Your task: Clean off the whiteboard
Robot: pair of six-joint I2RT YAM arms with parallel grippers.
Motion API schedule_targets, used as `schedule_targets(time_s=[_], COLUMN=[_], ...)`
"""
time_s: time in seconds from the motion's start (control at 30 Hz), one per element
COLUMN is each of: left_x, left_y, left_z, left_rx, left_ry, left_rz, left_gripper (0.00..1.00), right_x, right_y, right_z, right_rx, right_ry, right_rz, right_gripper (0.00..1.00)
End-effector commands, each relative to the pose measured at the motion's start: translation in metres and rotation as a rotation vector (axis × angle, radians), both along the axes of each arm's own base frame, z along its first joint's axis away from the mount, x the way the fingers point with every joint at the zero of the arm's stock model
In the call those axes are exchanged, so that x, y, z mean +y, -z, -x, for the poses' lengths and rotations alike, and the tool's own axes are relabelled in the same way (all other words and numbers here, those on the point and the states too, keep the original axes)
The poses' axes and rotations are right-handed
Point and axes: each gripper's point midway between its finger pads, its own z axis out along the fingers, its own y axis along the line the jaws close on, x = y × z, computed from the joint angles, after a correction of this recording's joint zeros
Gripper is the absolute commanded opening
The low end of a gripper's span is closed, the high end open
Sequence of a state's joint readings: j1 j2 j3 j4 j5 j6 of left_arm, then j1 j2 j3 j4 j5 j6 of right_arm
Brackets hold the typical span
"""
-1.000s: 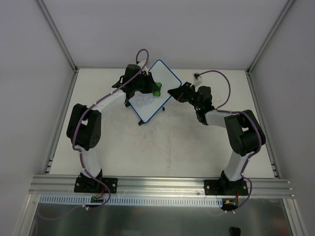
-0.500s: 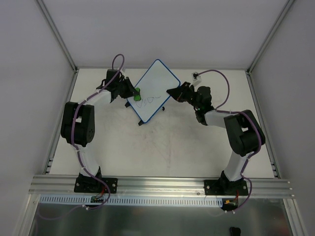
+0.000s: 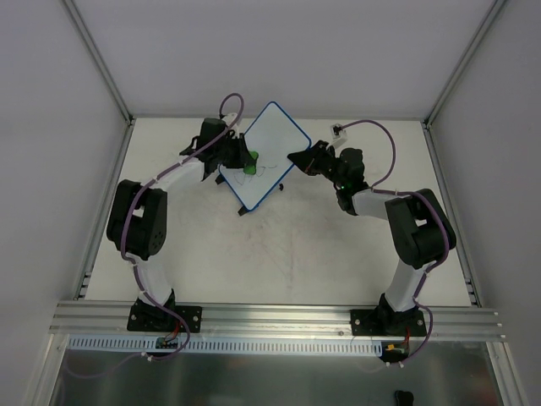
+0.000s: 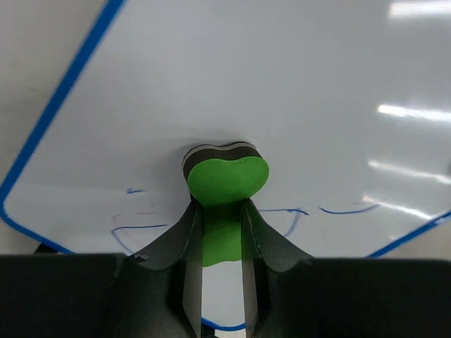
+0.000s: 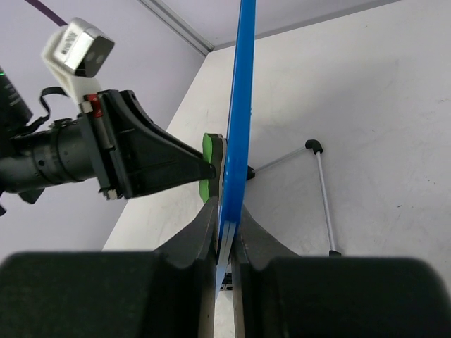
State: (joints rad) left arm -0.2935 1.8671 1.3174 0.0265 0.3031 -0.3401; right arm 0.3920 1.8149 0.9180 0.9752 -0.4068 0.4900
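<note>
Blue-rimmed whiteboard (image 3: 272,139): propped up off surface (image 3: 279,254), between both tools; long axis slanting far-right to near-left; written face toward left tool.
Left tool (image 4: 222,236): clamped on green eraser (image 4: 227,179), pressed against board straight ahead.
Right tool (image 5: 225,232): pinching board's edge.

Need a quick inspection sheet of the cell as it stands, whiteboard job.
Surface: white table, faintly scuffed.
Job's things: whiteboard tilted up on its wire stand; blue marks on its lower part.
Clutter: nothing seen.
Grippers: left gripper shut on green eraser, pressed to the board face; right gripper shut on the board's blue edge.
Cables: purple cables along both arms.
Surroundings: white walls, aluminium rail at near edge.
</note>
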Motion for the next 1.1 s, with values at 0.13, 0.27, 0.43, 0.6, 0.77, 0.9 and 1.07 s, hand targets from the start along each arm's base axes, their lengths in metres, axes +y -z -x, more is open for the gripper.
schedule_targets(time_s=[0.13, 0.27, 0.43, 0.6, 0.77, 0.9, 1.07], left_x=[-0.083, -0.090, -0.095, -0.072, -0.032, 0.009, 0.052], left_y=[-0.022, -0.024, -0.024, -0.014, 0.009, 0.023, 0.044], left_z=[0.069, 0.084, 0.091, 0.057, 0.032, 0.023, 0.021], left_rx=[-0.161, -0.195, -0.199, -0.169, -0.027, 0.058, 0.142], left_ry=[0.395, 0.486, 0.539, 0.332, 0.120, -0.025, -0.169], left_rz=[-0.058, -0.054, -0.038, -0.127, -0.083, -0.036, -0.012], left_gripper=[0.00, 0.00, 0.00, 0.00, 0.00, 0.00, 0.00], right_x=[0.013, 0.013, 0.014, 0.015, 0.014, 0.014, 0.015], right_y=[-0.031, -0.031, -0.031, -0.031, -0.032, -0.033, -0.032], right_z=[0.009, 0.010, 0.010, 0.011, 0.011, 0.011, 0.011], right_rx=[-0.160, -0.160, -0.160, -0.163, -0.163, -0.164, -0.162], right_ry=[-0.064, -0.066, -0.069, -0.071, -0.067, -0.069, -0.071], right_rz=[-0.002, -0.002, -0.002, -0.002, -0.002, -0.004, -0.005], right_gripper=[0.00, 0.00, 0.00, 0.00, 0.00, 0.00, 0.00])
